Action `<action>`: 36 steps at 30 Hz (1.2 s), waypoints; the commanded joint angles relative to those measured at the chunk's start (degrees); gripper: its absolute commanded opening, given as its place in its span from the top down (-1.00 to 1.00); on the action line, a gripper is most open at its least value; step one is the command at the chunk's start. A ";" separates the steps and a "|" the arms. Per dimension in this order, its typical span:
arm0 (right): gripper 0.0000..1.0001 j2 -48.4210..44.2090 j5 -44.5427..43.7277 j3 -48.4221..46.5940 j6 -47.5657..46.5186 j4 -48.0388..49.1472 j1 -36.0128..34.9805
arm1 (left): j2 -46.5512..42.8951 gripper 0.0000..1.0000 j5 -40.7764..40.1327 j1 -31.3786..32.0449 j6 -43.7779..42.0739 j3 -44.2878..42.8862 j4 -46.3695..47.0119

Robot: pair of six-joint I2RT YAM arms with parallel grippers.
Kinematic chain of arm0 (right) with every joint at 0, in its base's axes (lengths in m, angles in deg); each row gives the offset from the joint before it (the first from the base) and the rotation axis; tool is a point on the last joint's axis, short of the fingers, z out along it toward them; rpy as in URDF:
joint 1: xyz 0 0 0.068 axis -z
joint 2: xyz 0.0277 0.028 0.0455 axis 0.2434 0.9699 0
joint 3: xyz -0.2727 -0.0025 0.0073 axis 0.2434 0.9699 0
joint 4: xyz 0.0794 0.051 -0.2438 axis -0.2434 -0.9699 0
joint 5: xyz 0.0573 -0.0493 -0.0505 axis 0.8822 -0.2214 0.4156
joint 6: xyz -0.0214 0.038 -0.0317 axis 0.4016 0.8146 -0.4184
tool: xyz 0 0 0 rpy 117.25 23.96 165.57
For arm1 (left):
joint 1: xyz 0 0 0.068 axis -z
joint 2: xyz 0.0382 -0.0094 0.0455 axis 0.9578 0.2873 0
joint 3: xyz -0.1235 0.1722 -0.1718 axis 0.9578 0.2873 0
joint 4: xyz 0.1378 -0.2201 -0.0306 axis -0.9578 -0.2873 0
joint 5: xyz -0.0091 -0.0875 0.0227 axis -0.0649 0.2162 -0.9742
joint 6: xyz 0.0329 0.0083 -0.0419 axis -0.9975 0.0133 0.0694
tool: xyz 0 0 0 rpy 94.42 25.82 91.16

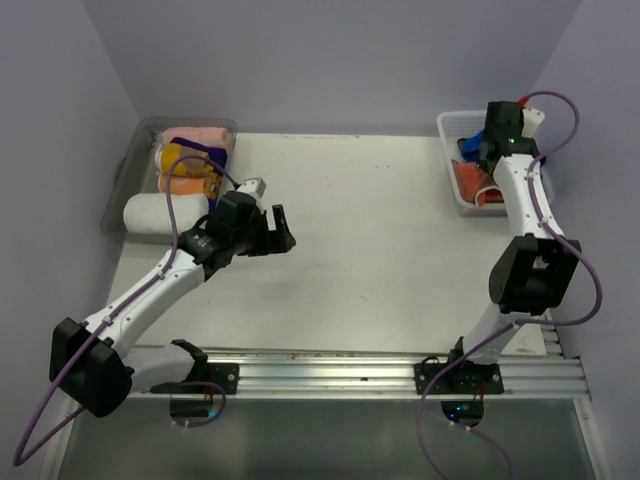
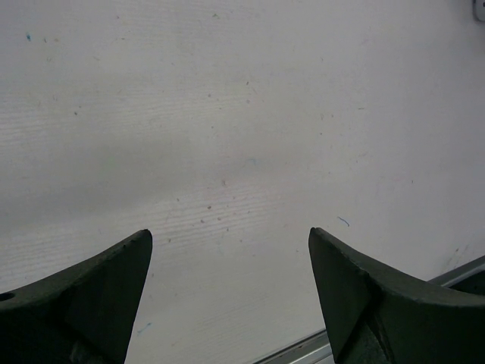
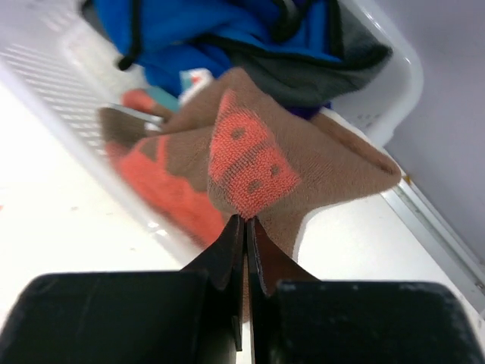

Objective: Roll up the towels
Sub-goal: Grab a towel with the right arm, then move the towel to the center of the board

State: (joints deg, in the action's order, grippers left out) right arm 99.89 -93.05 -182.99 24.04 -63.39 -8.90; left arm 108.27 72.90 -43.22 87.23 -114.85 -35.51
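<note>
Towels lie at both far corners of the table [image 1: 380, 250]. At the far left, a grey tray [image 1: 118, 190] holds five rolled ones. A pink towel [image 1: 200, 137] is at the back, with a yellow towel [image 1: 178, 155] and a purple towel [image 1: 210, 155] side by side in front of it. An orange towel [image 1: 188, 185] comes next, and a bigger white towel [image 1: 165, 215] lies at the near end, touching the orange one. Just right of the tray, the left claw [image 1: 287, 228] is over bare table, its two fingers spread wide with nothing between them. At the far right, a white basket [image 1: 447, 125] holds two towels that can be counted: a blue towel [image 3: 204, 30] at the back and a rust-brown towel [image 3: 303, 163] with orange patches in front. Some dark grey cloth lies against the blue one, and I cannot tell whether it is a separate piece. The right claw [image 3: 244, 221] is pinched tight on a fold of the rust-brown towel, its fingers meeting on the cloth. That towel spreads out across the basket's rim.
</note>
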 commanded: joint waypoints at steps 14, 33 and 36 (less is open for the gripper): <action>1.00 -17.80 30.88 -12.55 -2.64 13.63 -15.97 | 0.54 -0.76 -4.05 0.24 0.84 -2.38 0.77; -0.75 -17.15 32.28 25.99 0.95 12.54 -32.01 | -0.33 -0.76 1.06 -6.89 -4.88 -5.13 -5.83; -0.72 -20.60 32.37 31.36 2.27 13.88 -30.51 | -0.25 -0.73 -3.23 -5.21 -1.55 -0.12 -5.92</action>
State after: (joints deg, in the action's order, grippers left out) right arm 86.47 -60.09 -154.09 24.98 -52.31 -41.40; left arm 107.35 72.75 -49.64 83.86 -119.53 -40.12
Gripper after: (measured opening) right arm 0.863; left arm 0.876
